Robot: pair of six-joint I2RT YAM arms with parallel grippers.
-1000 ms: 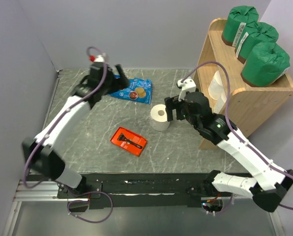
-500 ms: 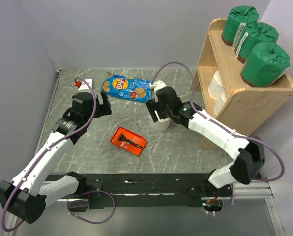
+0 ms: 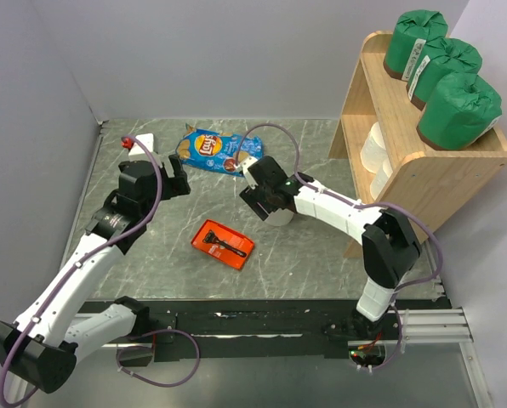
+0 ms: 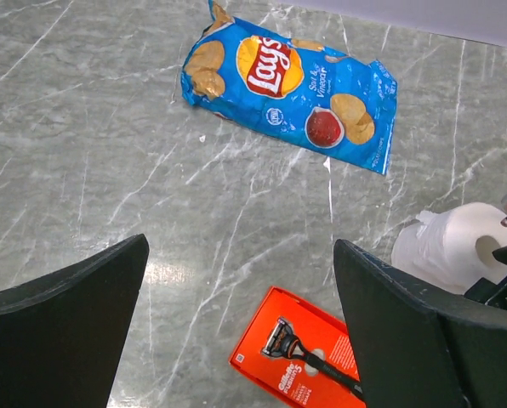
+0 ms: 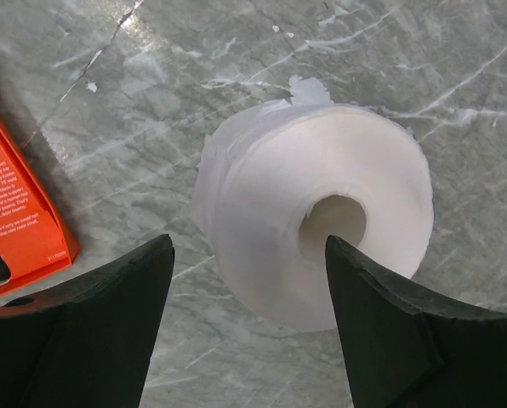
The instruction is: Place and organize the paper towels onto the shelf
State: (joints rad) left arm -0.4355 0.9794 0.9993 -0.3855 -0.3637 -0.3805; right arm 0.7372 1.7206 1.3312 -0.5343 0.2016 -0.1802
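Note:
One bare white paper towel roll (image 5: 321,238) stands upright on the table, hollow core up. My right gripper (image 5: 247,246) is open just above it, with one finger over its core and the other past its left side; in the top view this gripper (image 3: 266,202) covers most of the roll (image 3: 281,215). Three green wrapped rolls (image 3: 445,68) sit on the top level of the wooden shelf (image 3: 445,183). Two white rolls (image 3: 373,146) stand on its lower level. My left gripper (image 3: 179,177) is open and empty above the table left of centre.
A blue chip bag (image 3: 211,151) lies flat at the back, also in the left wrist view (image 4: 287,85). A flat red razor tray (image 3: 224,242) lies in front of the roll, to the right of my left gripper (image 4: 300,357). Grey walls stand left and behind.
My right gripper has swung left and down from beside the shelf to over the white roll. My left arm has drawn back from the chip bag toward the near left.

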